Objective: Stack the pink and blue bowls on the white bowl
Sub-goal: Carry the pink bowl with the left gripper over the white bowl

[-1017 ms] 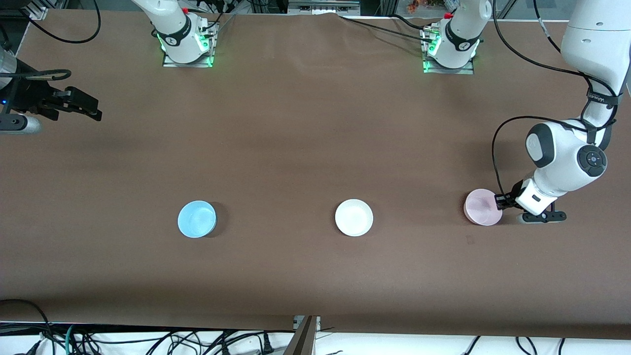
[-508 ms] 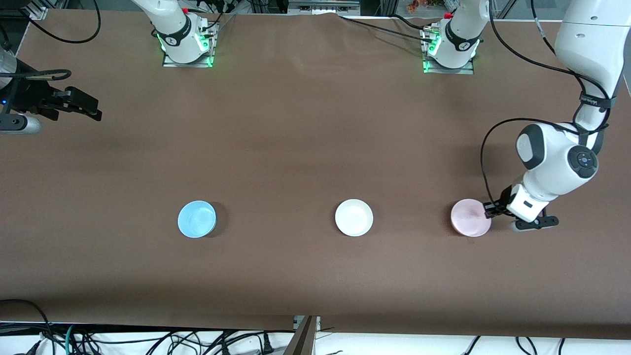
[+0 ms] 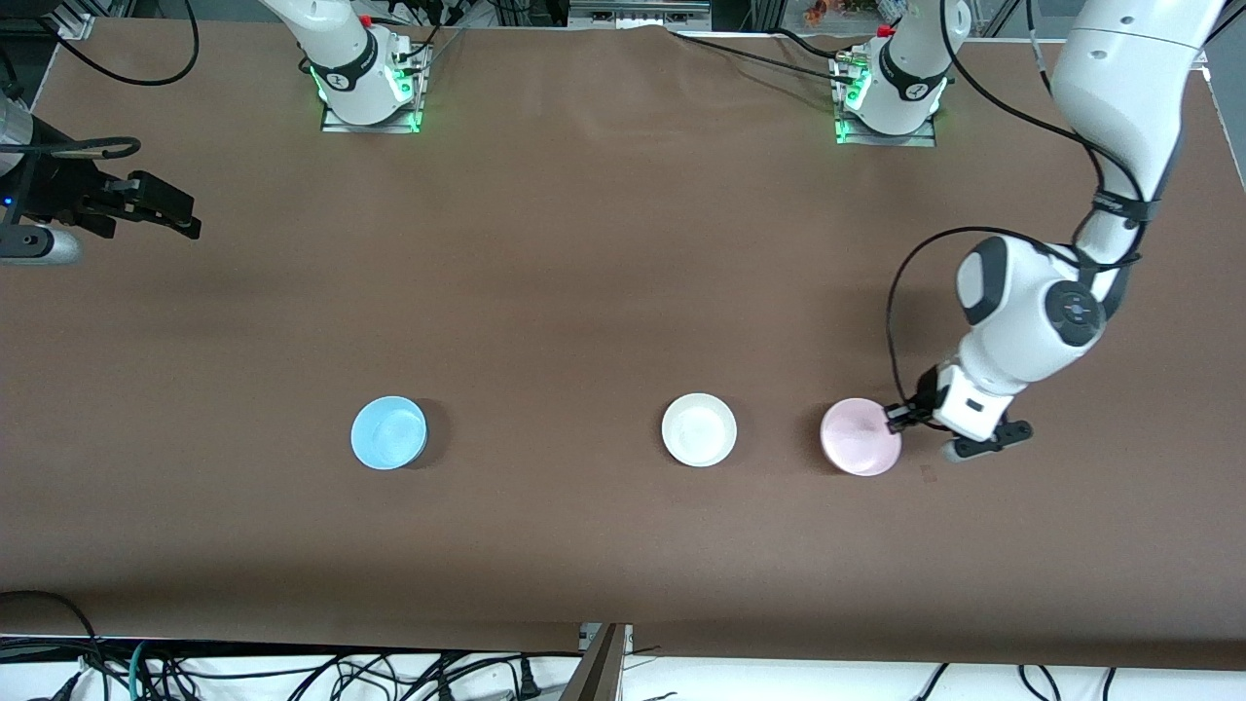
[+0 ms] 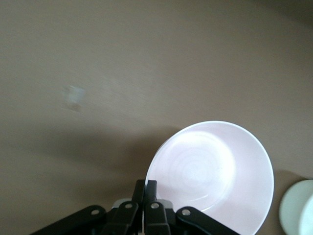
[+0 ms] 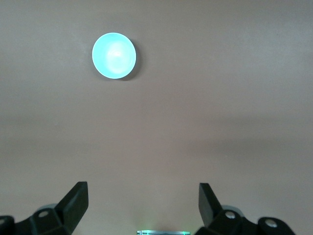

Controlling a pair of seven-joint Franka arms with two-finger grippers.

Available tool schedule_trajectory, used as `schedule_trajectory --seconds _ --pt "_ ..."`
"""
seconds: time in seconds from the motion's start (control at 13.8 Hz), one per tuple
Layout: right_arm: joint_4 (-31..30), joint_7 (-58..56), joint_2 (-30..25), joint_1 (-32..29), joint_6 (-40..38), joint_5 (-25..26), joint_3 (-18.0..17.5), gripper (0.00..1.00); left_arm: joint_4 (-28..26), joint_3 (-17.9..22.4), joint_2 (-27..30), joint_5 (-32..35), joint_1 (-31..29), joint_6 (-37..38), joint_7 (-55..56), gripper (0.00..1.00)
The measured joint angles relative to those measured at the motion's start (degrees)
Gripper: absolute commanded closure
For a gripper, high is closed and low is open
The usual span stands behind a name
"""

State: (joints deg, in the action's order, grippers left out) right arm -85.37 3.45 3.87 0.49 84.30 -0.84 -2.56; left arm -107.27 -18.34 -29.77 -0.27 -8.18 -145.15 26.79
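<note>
The left gripper [image 3: 894, 419] pinches the rim of the pink bowl [image 3: 860, 437], its fingers [image 4: 145, 196] pressed together on the edge that faces the left arm's end of the table. In the left wrist view the pink bowl [image 4: 211, 176] sits tilted against the closed fingertips, its hollow open to the camera, with a shadow on the table [image 4: 146, 58] beside it. The bowl is lifted clear of the cloth. It is held a short way from the white bowl [image 3: 699, 429], on the side toward the left arm's end, the two apart and about level with each other in the front view. An edge of the white bowl [image 4: 298, 210] shows at the border of the left wrist view. The blue bowl [image 3: 388, 432] stands upright on the brown table [image 3: 584, 273], well apart from the white one, toward the right arm's end and again about level with it. The right arm waits at its end of the table, its gripper [image 3: 180, 216] held high with the fingers [image 5: 76, 198] spread wide and nothing between them. From the right wrist view the blue bowl [image 5: 114, 55] shows well off, alone on the cloth.
</note>
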Motion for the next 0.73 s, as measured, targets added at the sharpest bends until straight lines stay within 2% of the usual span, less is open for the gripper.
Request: schedule_trajectory --seconds 0.58,0.73 --pt "-0.01 0.00 0.00 -0.01 0.00 0.04 0.03 0.00 1.21 0.14 -0.01 0.21 11.26 0.00 17.27 1.00" --pt "-0.01 0.00 0.00 -0.01 0.01 0.07 0.07 0.00 1.20 0.21 -0.19 2.49 13.19 0.00 21.38 1.00"
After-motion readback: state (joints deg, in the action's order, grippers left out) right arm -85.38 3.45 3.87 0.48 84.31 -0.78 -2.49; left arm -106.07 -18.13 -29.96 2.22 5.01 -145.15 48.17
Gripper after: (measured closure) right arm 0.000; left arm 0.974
